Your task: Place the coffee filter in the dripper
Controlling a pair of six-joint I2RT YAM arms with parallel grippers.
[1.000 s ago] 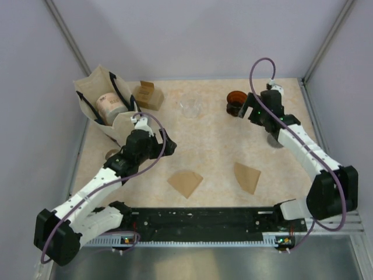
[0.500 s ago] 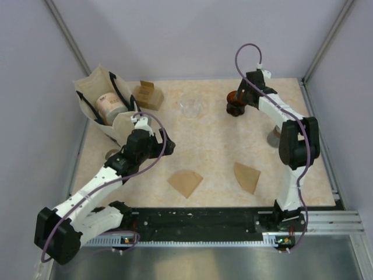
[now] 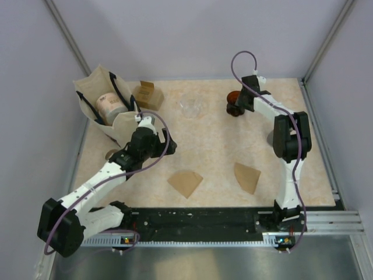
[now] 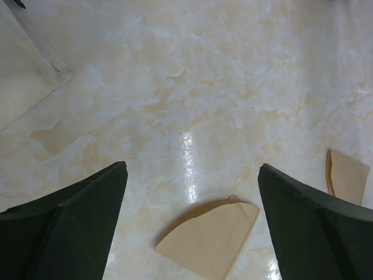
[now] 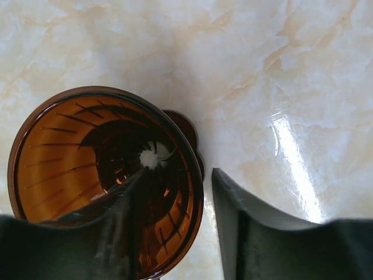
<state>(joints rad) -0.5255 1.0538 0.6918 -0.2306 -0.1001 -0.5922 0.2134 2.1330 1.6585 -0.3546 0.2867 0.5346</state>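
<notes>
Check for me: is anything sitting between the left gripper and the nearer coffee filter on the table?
Nothing visible. Only bare table lies between the open left gripper and the nearer coffee filter. The second filter lies apart, off to one side.

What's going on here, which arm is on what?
The right claw is at the amber dripper on the far side of the tabletop. One finger is inside the cone and the other outside its rim, not visibly clamped. The left claw hangs open above the table near the left filter. That one and the right filter lie flat near the arms' bases, untouched. The dripper holds no filter yet.
</notes>
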